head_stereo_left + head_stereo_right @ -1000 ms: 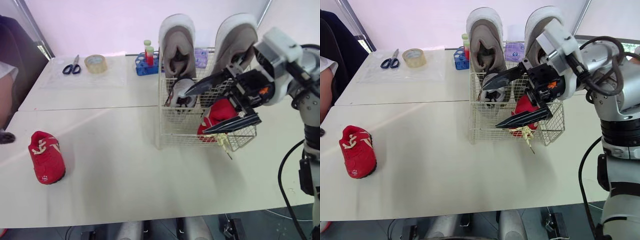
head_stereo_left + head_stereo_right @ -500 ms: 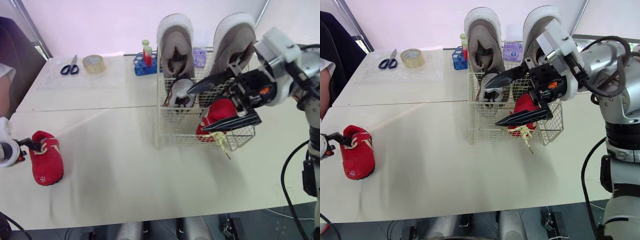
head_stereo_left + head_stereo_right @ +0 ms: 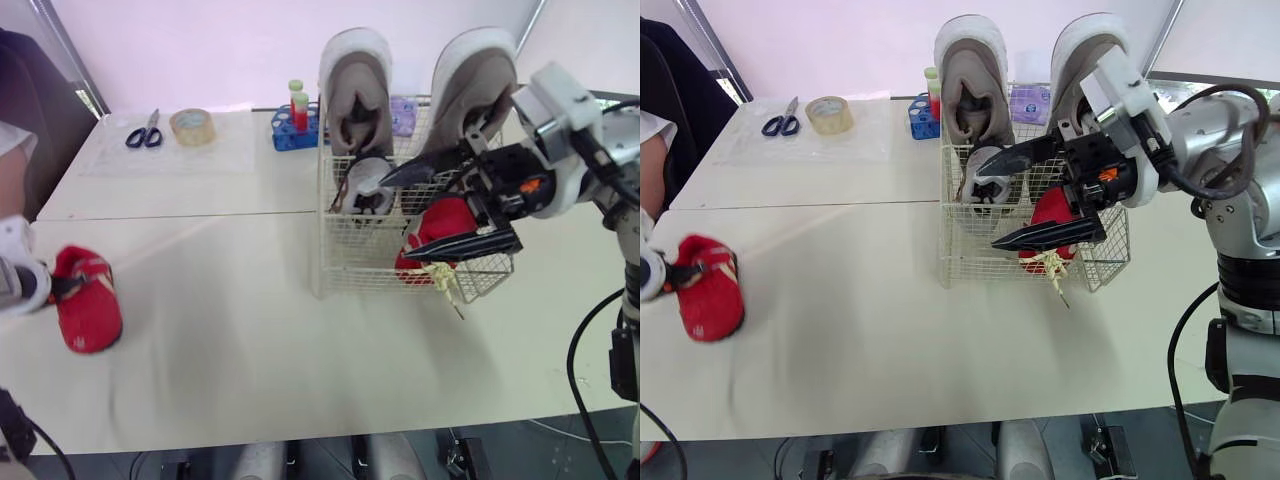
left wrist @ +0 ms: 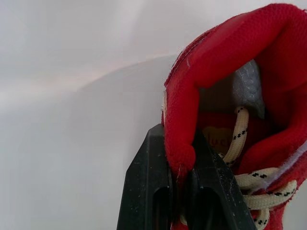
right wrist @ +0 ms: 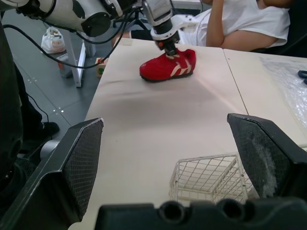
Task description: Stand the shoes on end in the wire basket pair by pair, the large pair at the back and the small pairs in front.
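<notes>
Red shoe [image 3: 88, 312] is near the left edge of the table [image 3: 250, 330], its heel collar pinched by the left gripper [image 4: 180, 167], and the basket [image 3: 340, 270] stands well apart to its right, where the right gripper [image 3: 395, 220] hangs spread wide before the other red shoe [image 3: 440, 225].

The right arm [image 3: 1240, 140] is made of rounded silver-grey shells, with a blocky white casing [image 3: 1126, 95] at the wrist, a small orange mark [image 3: 1106, 173] and looping black cables [image 3: 1185, 330]. The right tool [image 3: 988, 208] has long, tapering black fingers [image 5: 84, 158] with cross-hatched pads. The left arm [image 5: 72, 12] is white with black joints; the left tool [image 4: 177, 139] is matt black.
</notes>
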